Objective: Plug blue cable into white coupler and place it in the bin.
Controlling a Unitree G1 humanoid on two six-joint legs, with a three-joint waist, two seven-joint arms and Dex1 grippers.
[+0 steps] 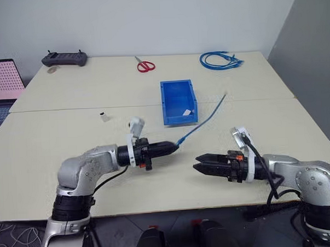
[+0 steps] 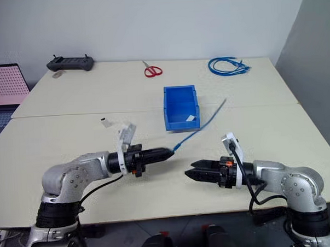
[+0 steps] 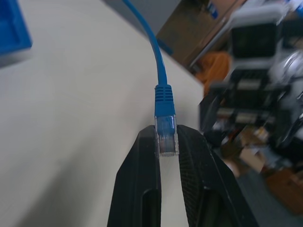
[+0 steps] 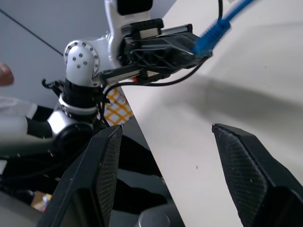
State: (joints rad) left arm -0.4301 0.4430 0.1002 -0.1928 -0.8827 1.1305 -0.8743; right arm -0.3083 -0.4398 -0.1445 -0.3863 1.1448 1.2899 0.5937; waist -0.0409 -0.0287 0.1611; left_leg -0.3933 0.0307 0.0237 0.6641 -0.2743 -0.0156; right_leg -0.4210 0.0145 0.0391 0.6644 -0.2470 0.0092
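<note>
Left gripper (image 1: 176,146) is clamped on the clear plug of the blue cable (image 1: 206,121), held just in front of the bin (image 1: 178,101). Right gripper (image 1: 197,163) hangs empty, jaws partly open, nearer than the bin. White coupler (image 1: 104,116) sits left of the bin.

Both arms are bent in front of the body with the forearms angled inward, so the two grippers point at each other over the near part of the table, with a clear gap between them. The left gripper (image 1: 176,146) is level, pointing right, fingers (image 3: 142,175) pinched tight on the plug of the blue cable (image 3: 165,130). The right gripper (image 1: 196,161) is level too, pointing left, jaws partly open with nothing between them, sitting a bit nearer and lower than the left one.
</note>
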